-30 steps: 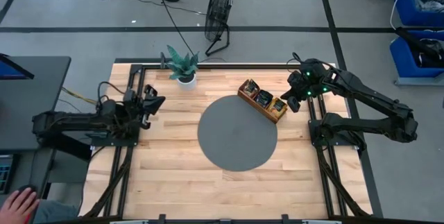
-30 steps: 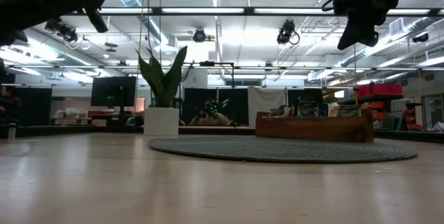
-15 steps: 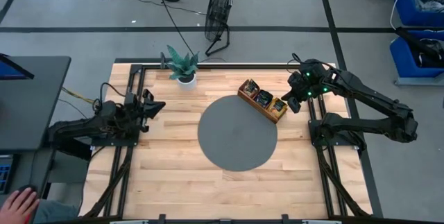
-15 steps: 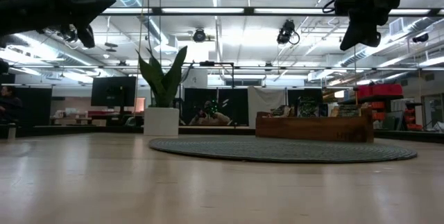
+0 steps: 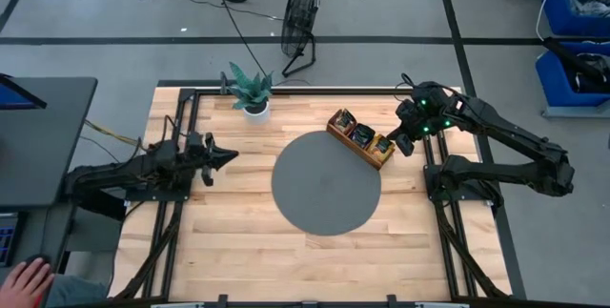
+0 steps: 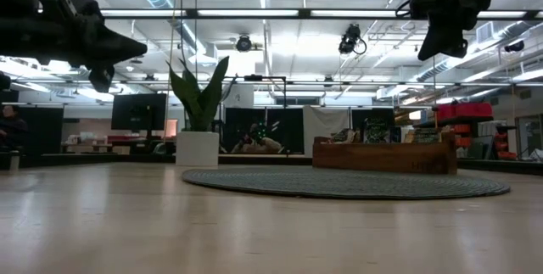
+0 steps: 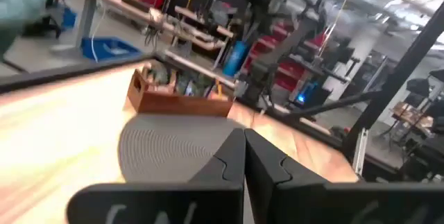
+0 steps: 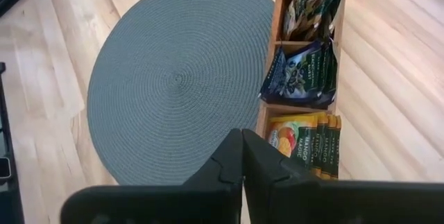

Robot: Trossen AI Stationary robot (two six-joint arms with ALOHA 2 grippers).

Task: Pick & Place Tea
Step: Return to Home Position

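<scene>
Tea [image 5: 361,137] all in wooden organizer [image 8: 279,9]: yellow mango pkts [image 8: 305,141] in end section nearest R gripper [image 5: 404,143], dark blue pkts [image 8: 302,75] mid, pale pkts [image 8: 312,9] far end. R jaws pressed together, empty, above that end. L gripper [image 5: 225,154] well apart, jaws together. Risk: low R retreat clips organizer wall, tips pkts.

You've got four cameras. The high one hangs straight above the desk [image 5: 238,251] and looks down on all of it. The low one sits at desk level, facing flat across into the room. The right wrist cam looks steeply down past the right tool [image 8: 242,135] from close up — the left one looks past the left tool [image 7: 244,135] at a shallow slant. All four share the round grey mat [image 5: 326,182] and the wooden tray [image 6: 382,157].
</scene>
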